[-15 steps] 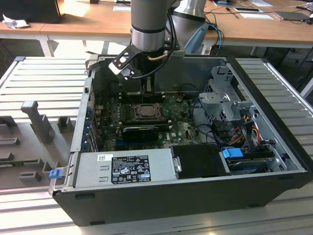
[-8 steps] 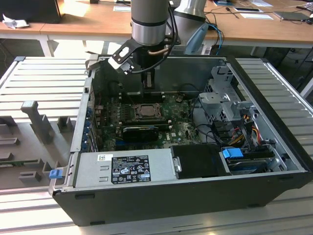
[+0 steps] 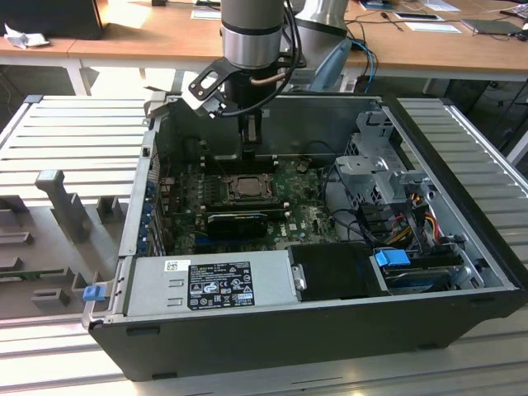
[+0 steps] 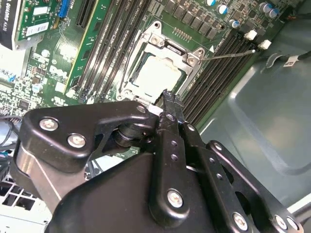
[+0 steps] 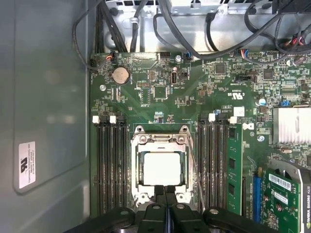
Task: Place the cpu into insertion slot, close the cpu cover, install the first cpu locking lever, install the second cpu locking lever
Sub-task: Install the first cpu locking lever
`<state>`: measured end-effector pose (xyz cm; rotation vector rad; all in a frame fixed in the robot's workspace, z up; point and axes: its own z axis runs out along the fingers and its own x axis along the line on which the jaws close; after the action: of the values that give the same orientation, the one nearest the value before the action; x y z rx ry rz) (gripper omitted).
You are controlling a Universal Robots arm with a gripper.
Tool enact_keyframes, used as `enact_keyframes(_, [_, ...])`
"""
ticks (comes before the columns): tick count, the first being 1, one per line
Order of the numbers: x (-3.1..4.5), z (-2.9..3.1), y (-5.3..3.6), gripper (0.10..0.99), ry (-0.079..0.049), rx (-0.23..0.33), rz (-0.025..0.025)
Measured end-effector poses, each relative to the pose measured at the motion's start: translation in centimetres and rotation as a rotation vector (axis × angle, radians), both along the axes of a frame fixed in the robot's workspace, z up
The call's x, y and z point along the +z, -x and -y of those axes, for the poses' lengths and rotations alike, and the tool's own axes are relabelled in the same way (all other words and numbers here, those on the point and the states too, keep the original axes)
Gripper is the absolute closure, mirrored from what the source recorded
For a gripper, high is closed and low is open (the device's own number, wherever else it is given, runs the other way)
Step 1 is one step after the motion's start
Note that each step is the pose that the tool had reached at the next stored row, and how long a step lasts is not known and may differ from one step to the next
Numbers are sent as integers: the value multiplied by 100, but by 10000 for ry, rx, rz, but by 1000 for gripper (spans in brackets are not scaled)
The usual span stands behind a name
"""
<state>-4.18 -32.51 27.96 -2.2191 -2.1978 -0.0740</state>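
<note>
Exterior view first: the arm reaches down into the open computer case, and the gripper hangs just above the insertion slot on the green motherboard.

Over to the second wrist view: the fingers are pressed together with nothing between them, tips just beside the socket's edge. The cpu sits in the slot, its pale top showing through the window of the cpu cover, which looks to be lying flat. And there's a thin locking lever, sticking out free over the memory slots.

First wrist view confirms it: chip seated, frame down around it, the lever rod slanting alongside, unlatched by my reading.

So placing and covering look done, and I'd call the first lever the step in hand. That calls for the closed tips to catch that thin rod and press it under its hook. It's a narrow target and easy to slip off.
</note>
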Motion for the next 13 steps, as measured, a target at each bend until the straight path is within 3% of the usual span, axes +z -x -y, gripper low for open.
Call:
enact_keyframes(4, [85, 0, 0, 980, 0, 0, 0])
enact_keyframes(7, [95, 0, 0, 980, -4, 32, 1])
enact_keyframes(13, [97, 0, 0, 980, -1, 1594, 0])
